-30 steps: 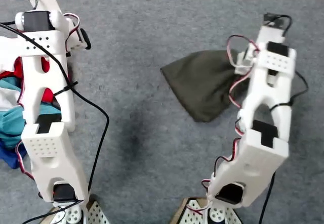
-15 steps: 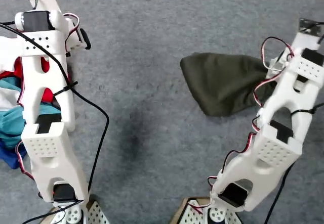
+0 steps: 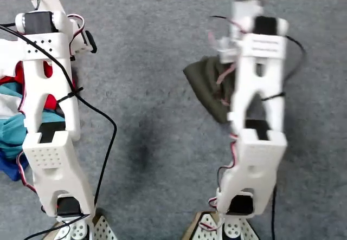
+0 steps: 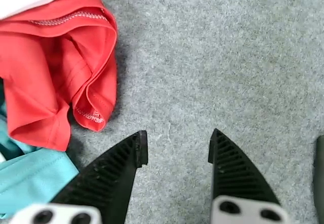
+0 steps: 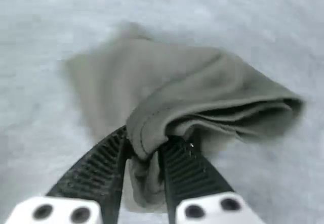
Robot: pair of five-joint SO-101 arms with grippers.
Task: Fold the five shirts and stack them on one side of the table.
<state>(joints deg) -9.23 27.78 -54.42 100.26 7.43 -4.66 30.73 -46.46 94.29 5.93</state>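
Grey felt is covering the table [image 3: 152, 45] as we are looking down from the high view: our right arm [image 3: 259, 77] is hanging over an olive shirt [image 3: 201, 80] lying right of centre, toward the far side, while our left arm [image 3: 46, 83] is standing above a pile of shirts [image 3: 11, 129] at the left edge. From the left wrist, our left gripper [image 4: 178, 142] is hovering with fingers spread apart over bare felt, near a red shirt [image 4: 50, 62] and a teal shirt [image 4: 30, 178]. From the right wrist, our right gripper [image 5: 148, 142] is pinching a bunched fold of the olive shirt [image 5: 177, 87].
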